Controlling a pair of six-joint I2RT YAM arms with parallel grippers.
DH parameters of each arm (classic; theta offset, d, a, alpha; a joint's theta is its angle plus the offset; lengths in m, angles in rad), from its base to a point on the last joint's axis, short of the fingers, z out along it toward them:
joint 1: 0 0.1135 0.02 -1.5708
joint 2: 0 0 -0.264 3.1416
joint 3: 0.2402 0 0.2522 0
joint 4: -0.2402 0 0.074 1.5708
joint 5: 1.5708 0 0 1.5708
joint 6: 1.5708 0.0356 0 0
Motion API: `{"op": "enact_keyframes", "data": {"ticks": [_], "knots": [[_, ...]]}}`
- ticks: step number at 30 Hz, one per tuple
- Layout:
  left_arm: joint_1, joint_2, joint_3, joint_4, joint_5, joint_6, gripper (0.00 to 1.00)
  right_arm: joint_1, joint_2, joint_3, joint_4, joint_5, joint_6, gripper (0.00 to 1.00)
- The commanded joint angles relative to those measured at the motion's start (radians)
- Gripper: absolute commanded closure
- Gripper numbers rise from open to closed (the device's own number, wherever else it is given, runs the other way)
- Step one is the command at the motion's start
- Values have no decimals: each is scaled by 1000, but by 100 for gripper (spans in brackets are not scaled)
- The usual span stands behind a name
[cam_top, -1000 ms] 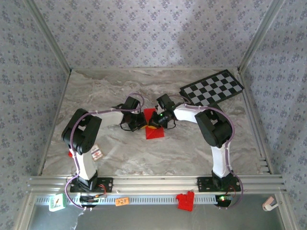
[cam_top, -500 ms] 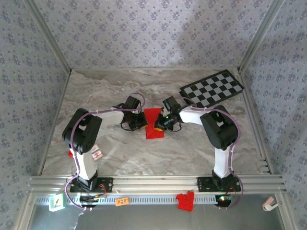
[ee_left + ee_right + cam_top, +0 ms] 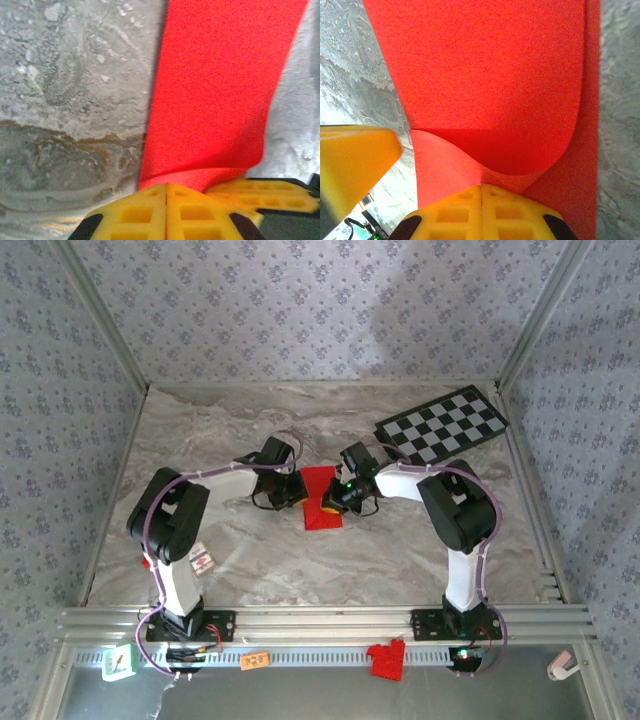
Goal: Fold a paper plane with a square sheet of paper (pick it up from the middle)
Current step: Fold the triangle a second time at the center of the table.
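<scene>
Although the paper (image 3: 320, 482) at the middle of the table (image 3: 250, 430) is already doubled into a narrow strip, its fold is loose and curled. It has no nose or wings, so most of the plane seems left to do. The right gripper (image 3: 481, 192) pinches that curl. The left gripper (image 3: 166, 192) has its jaws pressed together against it, though whether it grips is unclear. Count: one paper, two grippers, one board (image 3: 440, 425), one bracket (image 3: 386, 660).

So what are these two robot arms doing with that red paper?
They are trying to fold it into a plane. The left gripper and the right gripper meet at the square sheet of paper in the middle of the table, both with jaws closed. The paper curls up in a loose fold at their tips, not pressed flat yet.
</scene>
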Motion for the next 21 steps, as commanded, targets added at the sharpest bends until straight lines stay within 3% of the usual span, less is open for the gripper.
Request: {"op": "enact_keyframes", "data": {"ticks": [1, 11, 21], "knots": [[-20, -100, -8, 15, 20, -6, 87, -7, 65, -23, -108, 150, 21, 94], [-113, -154, -126, 86, 49, -82, 84, 3, 74, 7, -196, 201, 23, 94], [-127, -119, -145, 63, 43, -73, 87, 4, 76, 12, -189, 197, 48, 94]]}}
